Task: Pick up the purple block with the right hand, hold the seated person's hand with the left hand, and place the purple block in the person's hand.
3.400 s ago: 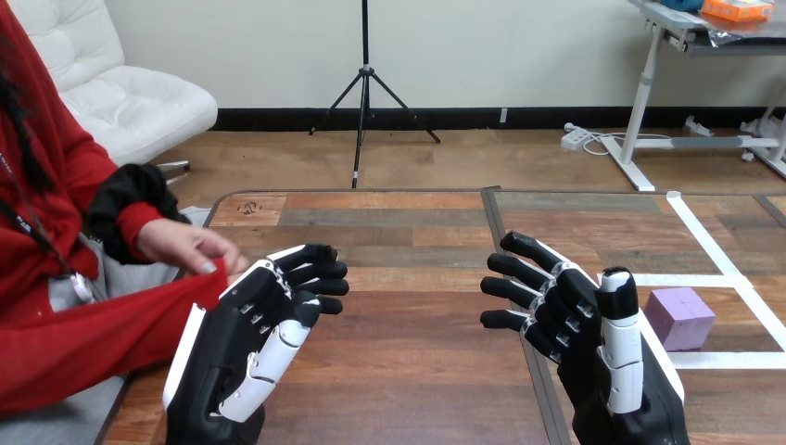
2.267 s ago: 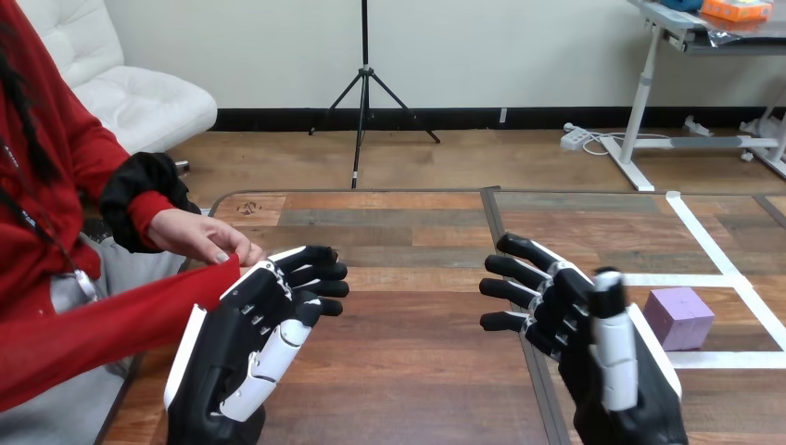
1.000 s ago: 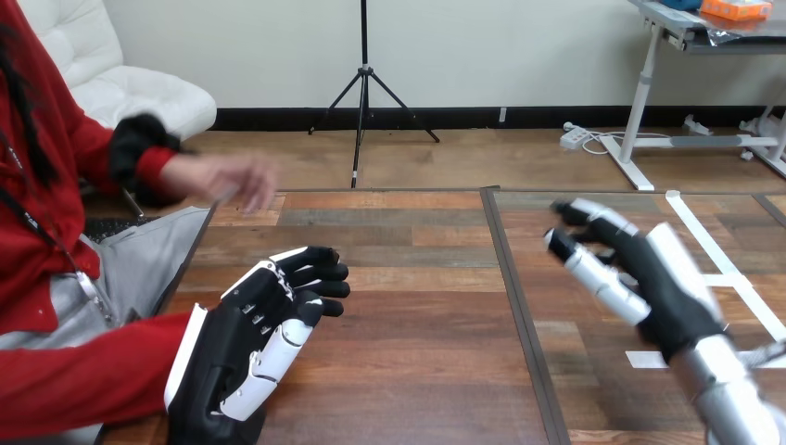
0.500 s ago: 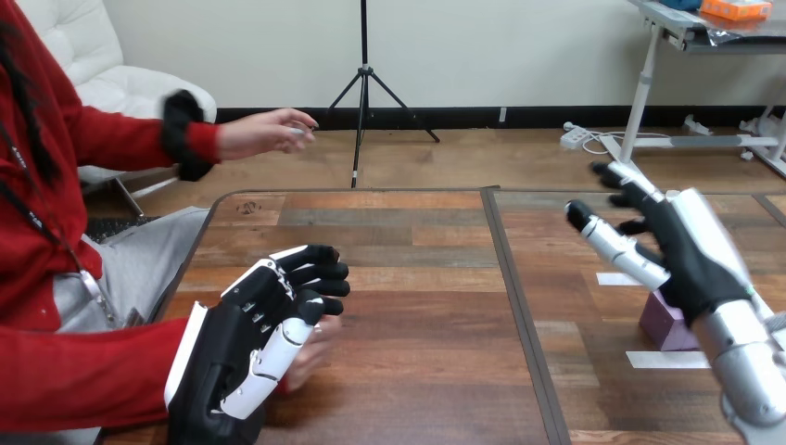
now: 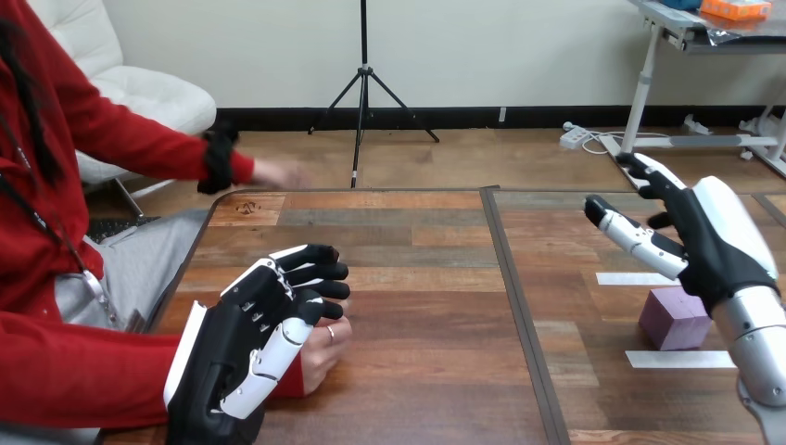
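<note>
1. Starting with the right hand's fingers (image 5: pixel 619 225): they're straight and fanned apart, pointing toward the view's left, with nothing between them.
2. That right hand (image 5: pixel 714 241) hangs in the air over the purple block (image 5: pixel 669 317), and as far as I can see it isn't touching it. Its silver forearm (image 5: pixel 760 338) covers the block's right edge.
3. The block sits on the wooden table (image 5: pixel 417 278) over at the right side, between two white tape strips (image 5: pixel 681 359).
4. The left hand's fingers (image 5: pixel 320 271) are loosely bent and a bit apart, with nothing in them.
5. The left hand (image 5: pixel 232 362) itself is raised over the table's near left. The person's hand (image 5: pixel 320 348), closed in a fist, is tucked right up against its thumb side. The thumb isn't wrapped round it, and I honestly can't tell if they actually touch.
6. The person's other hand (image 5: pixel 278 173) is out past the table's far-left corner. It's blurred and well apart from both robot hands.
</note>
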Controlling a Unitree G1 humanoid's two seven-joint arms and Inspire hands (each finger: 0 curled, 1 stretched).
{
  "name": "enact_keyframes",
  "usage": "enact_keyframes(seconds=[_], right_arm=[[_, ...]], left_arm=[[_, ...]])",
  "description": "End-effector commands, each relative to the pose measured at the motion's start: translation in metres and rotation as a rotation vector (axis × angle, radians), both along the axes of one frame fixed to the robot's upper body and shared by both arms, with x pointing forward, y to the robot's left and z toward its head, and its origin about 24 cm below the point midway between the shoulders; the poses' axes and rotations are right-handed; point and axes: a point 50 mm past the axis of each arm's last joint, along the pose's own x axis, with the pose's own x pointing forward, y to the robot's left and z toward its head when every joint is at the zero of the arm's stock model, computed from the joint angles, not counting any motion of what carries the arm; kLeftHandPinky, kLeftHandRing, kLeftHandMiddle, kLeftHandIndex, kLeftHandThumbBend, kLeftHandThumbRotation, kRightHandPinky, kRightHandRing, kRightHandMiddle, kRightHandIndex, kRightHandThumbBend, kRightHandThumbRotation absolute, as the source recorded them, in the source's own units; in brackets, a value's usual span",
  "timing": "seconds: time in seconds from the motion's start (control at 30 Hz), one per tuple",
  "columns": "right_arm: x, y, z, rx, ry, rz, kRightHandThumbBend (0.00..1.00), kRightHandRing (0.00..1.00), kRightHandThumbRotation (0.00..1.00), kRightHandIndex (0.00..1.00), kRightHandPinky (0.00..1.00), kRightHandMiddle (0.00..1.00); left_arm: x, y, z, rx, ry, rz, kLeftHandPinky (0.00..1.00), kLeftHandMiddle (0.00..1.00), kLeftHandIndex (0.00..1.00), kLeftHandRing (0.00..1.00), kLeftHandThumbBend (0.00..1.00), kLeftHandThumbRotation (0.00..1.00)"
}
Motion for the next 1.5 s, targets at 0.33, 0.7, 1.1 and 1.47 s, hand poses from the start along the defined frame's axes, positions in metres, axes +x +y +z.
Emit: enact_keyframes(seconds=[0.33,0.7,1.1,1.47], right_arm=[[0.017,-0.016,0.005,-0.105,-0.001,-0.072,0.62,0.89,0.69,0.91,0.75,0.91],[0.017,-0.021,-0.007,-0.149,0.066,-0.082,0.67,0.87,0.67,0.87,0.73,0.88],[0.017,-0.025,-0.023,-0.196,0.146,-0.103,0.7,0.85,0.6,0.84,0.73,0.86],[0.017,-0.029,-0.038,-0.224,0.221,-0.135,0.7,0.85,0.55,0.84,0.73,0.85]], left_arm=[[0.012,-0.003,0.018,-0.012,-0.1,-0.021,0.59,0.68,0.68,0.65,0.61,0.58],[0.013,-0.002,0.018,0.005,-0.102,-0.013,0.57,0.67,0.68,0.64,0.62,0.59],[0.013,-0.002,0.017,0.005,-0.097,-0.022,0.57,0.67,0.68,0.63,0.62,0.59],[0.013,-0.002,0.018,0.009,-0.102,-0.021,0.57,0.66,0.68,0.63,0.63,0.57]])
